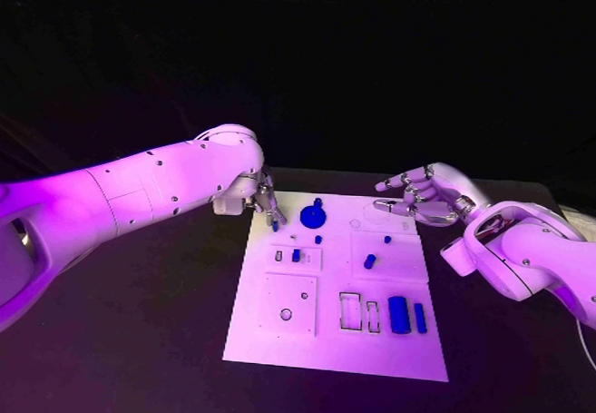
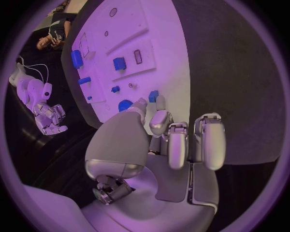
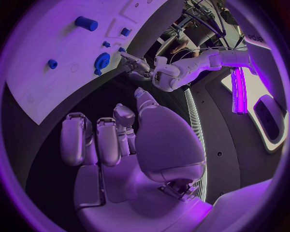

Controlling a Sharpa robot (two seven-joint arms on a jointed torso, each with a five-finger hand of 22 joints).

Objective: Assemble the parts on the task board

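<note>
Smooth white board [image 1: 287,342] – flat, rectangular, with blue parts. Left hand [image 1: 263,203] pinches a small blue part [image 2: 153,95] at its far corner; right hand [image 1: 423,196] hovers, fingers apart.

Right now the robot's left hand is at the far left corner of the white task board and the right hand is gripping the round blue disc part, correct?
Not quite. The right hand holds nothing; it hangs open off the far right corner of the white task board, as the head view shows. The round blue disc part lies on the board, nearer the left hand at the far left corner.
</note>
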